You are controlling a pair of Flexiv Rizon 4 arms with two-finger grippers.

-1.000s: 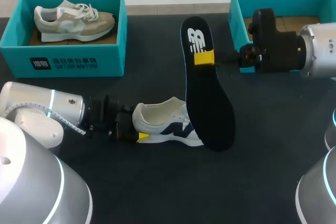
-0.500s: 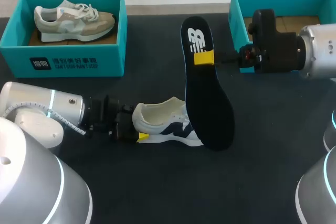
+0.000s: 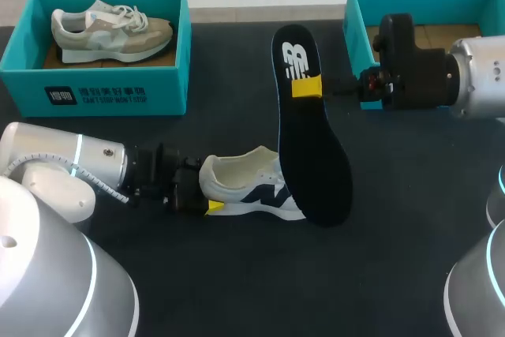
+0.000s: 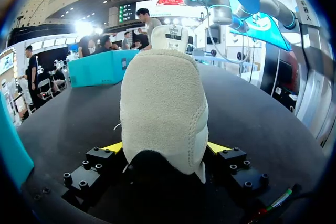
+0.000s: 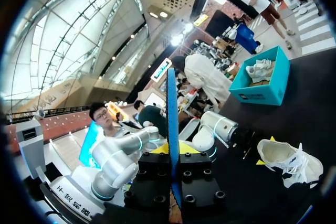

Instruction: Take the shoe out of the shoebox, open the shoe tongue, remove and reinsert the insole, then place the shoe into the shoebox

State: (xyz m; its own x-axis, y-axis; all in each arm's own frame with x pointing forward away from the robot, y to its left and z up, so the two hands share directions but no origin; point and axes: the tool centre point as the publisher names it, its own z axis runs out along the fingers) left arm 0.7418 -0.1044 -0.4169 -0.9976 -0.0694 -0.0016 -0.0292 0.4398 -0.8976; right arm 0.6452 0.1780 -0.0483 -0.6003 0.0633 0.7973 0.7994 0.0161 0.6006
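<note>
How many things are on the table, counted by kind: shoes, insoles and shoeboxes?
Shoes: 2, the beige shoe in the left shoebox and the white shoe outside the boxes.
Insoles: 1, the black insole.
Shoeboxes: 2, the left shoebox and the right shoebox, both teal.
Total: 5.

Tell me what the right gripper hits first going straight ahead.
Past the insole in the right gripper, likely nothing on the table, though depth is unclear.
</note>
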